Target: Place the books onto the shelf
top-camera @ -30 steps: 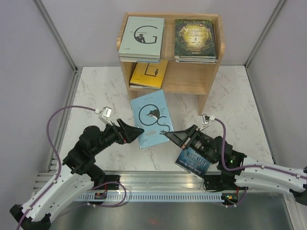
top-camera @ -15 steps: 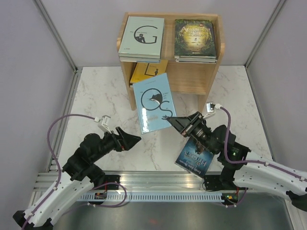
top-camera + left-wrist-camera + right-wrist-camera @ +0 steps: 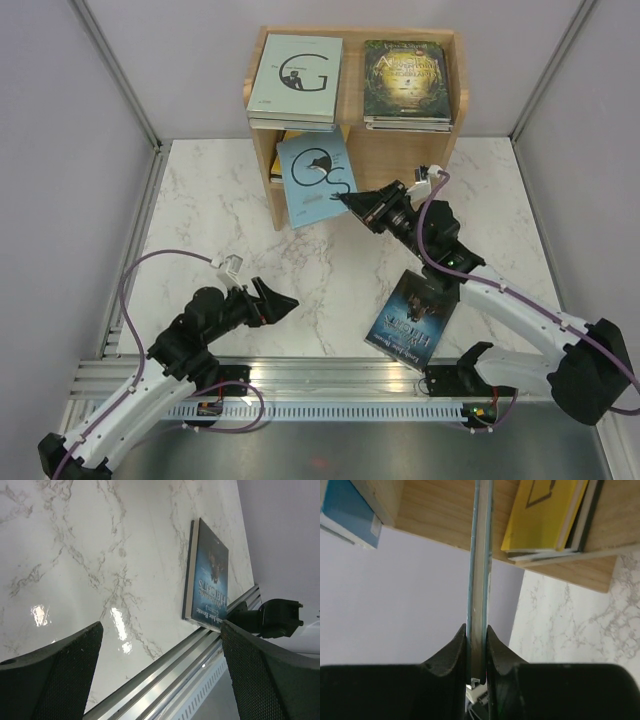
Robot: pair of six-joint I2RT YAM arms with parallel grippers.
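Now, on the left, the left gripper [image 3: 283, 297] is hovering above the marble table [image 3: 210, 210] with its jaws standing wide apart, and it is holding nothing. In its wrist view, a dark blue book [image 3: 210, 580] is lying flat on the table well ahead of the fingers, near the front edge, not touched by them.

Further right, a light blue book [image 3: 315, 178] is hanging in the air, tilted, just in front of the left half of the shelf [image 3: 440, 160], at the height of the lower tier. The right gripper [image 3: 347, 201] is pinching this book at its lower right edge. Its jaws are pressing narrowly on the thin book, which is running straight away from the fingers toward the wooden board. Behind it, a yellow book [image 3: 545, 510] is lying on the lower tier on top of other books.

On the top board, a pale green book [image 3: 295, 78] with a big "G" is resting on the left and a dark green-gold book [image 3: 406, 80] on the right, each on a small stack.
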